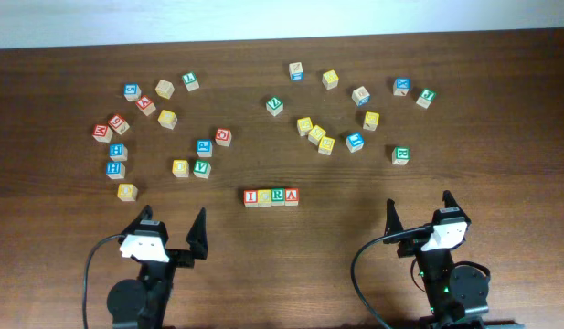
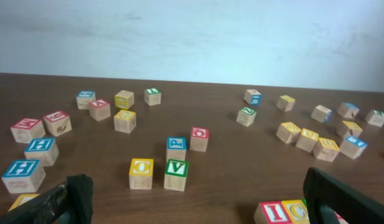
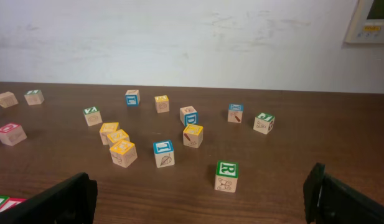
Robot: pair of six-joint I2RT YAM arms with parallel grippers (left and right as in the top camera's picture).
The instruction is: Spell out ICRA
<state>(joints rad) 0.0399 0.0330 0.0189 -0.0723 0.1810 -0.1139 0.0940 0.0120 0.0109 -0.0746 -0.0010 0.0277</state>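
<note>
Sitting edge-to-edge, wooden ICRA cubes [image 1: 271,196]; left gripper [image 1: 172,216], right gripper [image 1: 418,202] jaws wide.

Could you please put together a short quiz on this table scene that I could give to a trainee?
1. True or false: in the overhead view, the four-cube row in front of the arms reads I, C, R, A from left to right.
2. What is the left gripper holding? A) a yellow cube B) a blue cube C) nothing, it is open
3. Fill in: in the left wrist view, the green cube next to the yellow O cube shows the letter ___.
Key: 1 true; 2 C; 3 V.
</note>
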